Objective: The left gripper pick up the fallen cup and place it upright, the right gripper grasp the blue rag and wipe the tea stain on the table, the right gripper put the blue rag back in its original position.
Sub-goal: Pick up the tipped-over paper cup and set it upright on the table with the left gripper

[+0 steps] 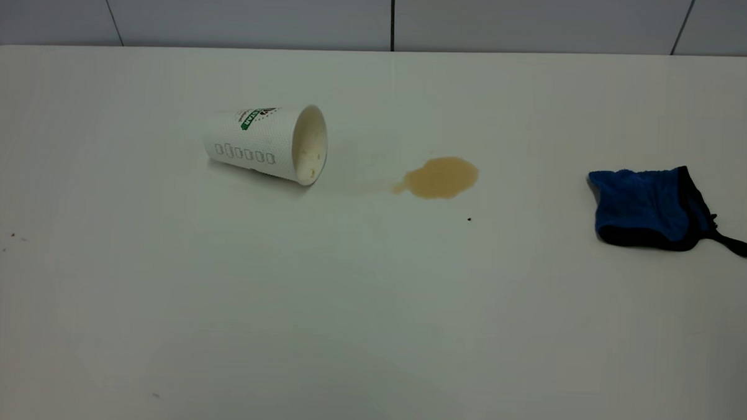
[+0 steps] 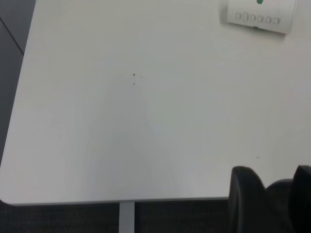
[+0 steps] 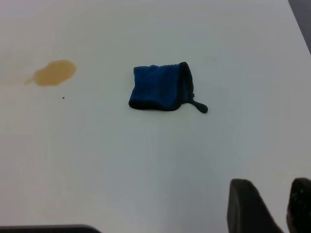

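Observation:
The cup [image 1: 264,144] lies on its side left of centre on the table [image 1: 345,308], its mouth turned toward the tea stain [image 1: 442,177]. The blue rag [image 1: 650,208] lies bunched at the right, its black loop tab pointing right. Neither gripper shows in the exterior view. In the left wrist view the left gripper [image 2: 272,177] hangs over the table's near edge, far from the cup [image 2: 261,14], fingers apart and empty. In the right wrist view the right gripper [image 3: 274,187] is well short of the rag [image 3: 160,88], with the stain [image 3: 52,73] farther off; its fingers are apart with nothing between them.
A tiny dark speck [image 1: 469,219] sits just in front of the stain. The table's near edge [image 2: 19,199] lies close to the left gripper. A grey tiled wall [image 1: 243,13] runs behind the table.

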Robot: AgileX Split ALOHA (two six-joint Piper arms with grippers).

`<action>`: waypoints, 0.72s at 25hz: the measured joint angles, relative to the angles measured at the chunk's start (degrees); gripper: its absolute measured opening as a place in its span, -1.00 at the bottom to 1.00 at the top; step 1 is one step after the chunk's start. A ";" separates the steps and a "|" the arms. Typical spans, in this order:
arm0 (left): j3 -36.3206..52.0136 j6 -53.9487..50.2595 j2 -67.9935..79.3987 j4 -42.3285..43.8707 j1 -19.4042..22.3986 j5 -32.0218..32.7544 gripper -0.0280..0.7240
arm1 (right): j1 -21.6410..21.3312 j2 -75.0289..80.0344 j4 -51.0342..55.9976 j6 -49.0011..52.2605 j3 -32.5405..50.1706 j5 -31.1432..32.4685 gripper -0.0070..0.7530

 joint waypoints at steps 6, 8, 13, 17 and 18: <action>0.00 0.20 0.00 -0.96 0.00 0.00 -0.28 | 0.00 0.00 0.00 0.00 0.00 0.00 -0.35; -0.18 1.16 0.00 -1.15 -0.06 0.13 -0.28 | 0.00 0.00 0.00 0.00 0.00 0.00 -0.35; -1.38 2.19 0.00 0.32 -1.23 -0.97 -0.28 | 0.00 0.00 0.00 0.00 0.00 0.00 -0.35; -2.42 1.97 2.19 1.19 -2.61 -3.72 -0.28 | 0.00 0.00 0.00 0.00 0.00 0.00 -0.35; -2.55 1.46 3.52 1.25 -3.31 -5.04 -0.28 | 0.00 0.00 0.00 0.00 0.00 0.00 -0.35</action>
